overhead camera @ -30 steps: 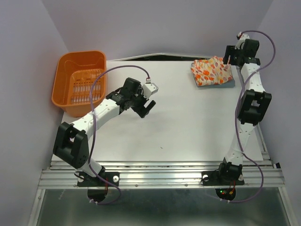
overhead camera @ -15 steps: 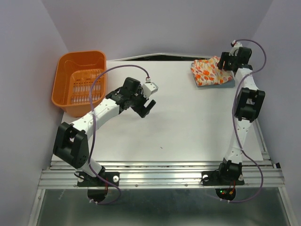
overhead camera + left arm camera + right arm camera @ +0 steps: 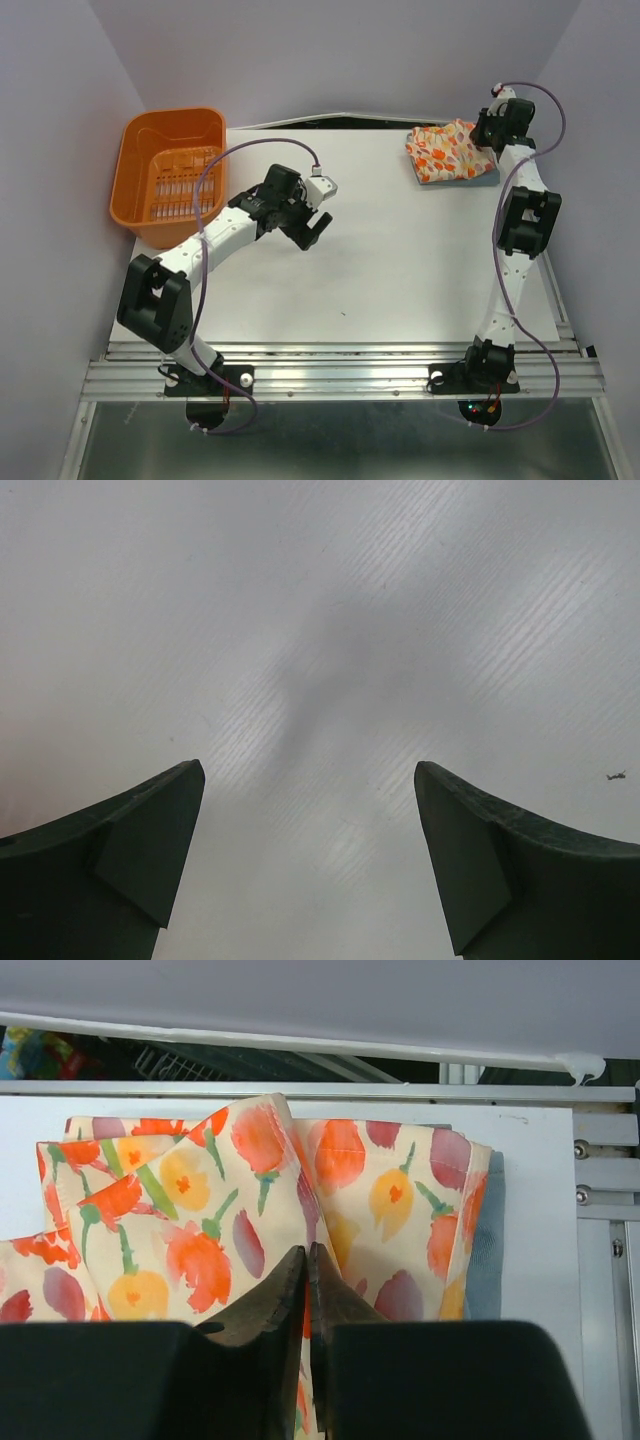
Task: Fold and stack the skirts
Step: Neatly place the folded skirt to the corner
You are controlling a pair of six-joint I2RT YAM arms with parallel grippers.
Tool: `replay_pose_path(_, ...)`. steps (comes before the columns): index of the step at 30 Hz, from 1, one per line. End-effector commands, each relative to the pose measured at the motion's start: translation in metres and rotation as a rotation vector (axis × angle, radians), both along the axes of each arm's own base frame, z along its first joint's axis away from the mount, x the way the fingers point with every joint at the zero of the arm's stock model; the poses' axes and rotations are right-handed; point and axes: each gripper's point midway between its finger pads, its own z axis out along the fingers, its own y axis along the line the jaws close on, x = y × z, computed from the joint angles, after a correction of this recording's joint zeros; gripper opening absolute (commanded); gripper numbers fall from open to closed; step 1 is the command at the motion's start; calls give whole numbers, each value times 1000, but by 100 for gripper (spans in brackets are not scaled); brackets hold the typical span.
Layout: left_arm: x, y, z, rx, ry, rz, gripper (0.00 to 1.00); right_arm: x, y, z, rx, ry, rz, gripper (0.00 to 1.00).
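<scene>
Since the flowered skirt (image 3: 448, 152) lies folded on the blue skirt (image 3: 487, 1250) at the table's (image 3: 400, 260) far right corner, stacking looks done. My right claw (image 3: 307, 1252) is clenched over it; the left claw (image 3: 308, 770) is released, empty.

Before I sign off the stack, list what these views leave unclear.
Plain light blue cloth skirt: top and right-wrist views, only an edge strip shows; the cream flower-print cloth skirt covers the rest.
Right tool: wrist view, shut tips over the print; cloth pinched or not, unclear.
Top view: its own wrist hides that tool.
</scene>
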Motion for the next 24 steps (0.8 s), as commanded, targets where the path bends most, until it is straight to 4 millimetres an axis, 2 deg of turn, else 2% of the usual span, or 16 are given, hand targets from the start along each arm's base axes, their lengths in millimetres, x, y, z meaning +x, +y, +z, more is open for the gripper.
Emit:
replay_pose_path(1, 9, -5, 19, -33, -29, 2, 98, 14, -12, 33, -37, -106, -21, 5)
replay_pose_path(3, 10, -5, 19, -33, -27, 1, 98, 14, -11, 34, -36, -108, -19, 2)
replay_pose_path(5, 10, -7, 20, -37, -26, 1, 99, 13, -10, 38, -31, -113, -15, 23)
replay_pose_path(6, 10, -7, 19, -37, -22, -1, 98, 12, -7, 35, -22, -107, -1, 41)
replay_pose_path(9, 10, -8, 18, -39, -16, -1, 98, 10, -2, 39, -3, -107, 17, 59)
replay_pose_path(14, 9, -8, 17, -36, -11, -3, 98, 11, 1, 37, 2, -106, 33, 60)
replay_pose_path(19, 10, -7, 18, -36, -15, -1, 98, 16, -3, 22, -9, -90, 24, 60)
replay_pose_path(24, 10, -8, 16, -36, -7, 0, 98, 18, -5, 17, -17, -87, 21, 58)
